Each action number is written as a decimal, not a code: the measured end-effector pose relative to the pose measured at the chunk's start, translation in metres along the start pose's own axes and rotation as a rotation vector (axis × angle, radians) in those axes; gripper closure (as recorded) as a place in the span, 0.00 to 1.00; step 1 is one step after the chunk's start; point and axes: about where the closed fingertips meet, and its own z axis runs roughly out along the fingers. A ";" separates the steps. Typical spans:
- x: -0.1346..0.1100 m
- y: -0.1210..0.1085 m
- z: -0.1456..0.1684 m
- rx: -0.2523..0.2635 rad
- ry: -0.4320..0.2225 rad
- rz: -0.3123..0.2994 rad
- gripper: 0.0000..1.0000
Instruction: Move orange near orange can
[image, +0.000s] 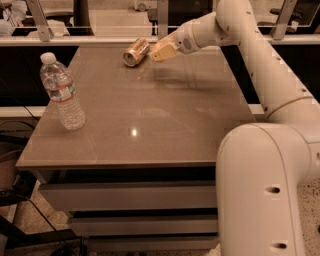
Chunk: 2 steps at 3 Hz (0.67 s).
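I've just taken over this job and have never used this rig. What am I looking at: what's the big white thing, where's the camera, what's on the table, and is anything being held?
The white jointed shape is the robot's single arm. It fills the lower right and reaches over to the far side of the table. There is only one camera, looking down across the table from its near edge; where it is mounted is not on record. The arm ends in the tool, which hovers near the far edge, close beside the right of a can lying on its side. A water bottle stands upright at the left. No orange lies loose in view, and I cannot tell whether the tool carries it.
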 end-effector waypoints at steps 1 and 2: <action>0.001 -0.001 0.026 -0.014 -0.003 0.007 1.00; 0.011 -0.008 0.042 -0.009 0.001 0.024 1.00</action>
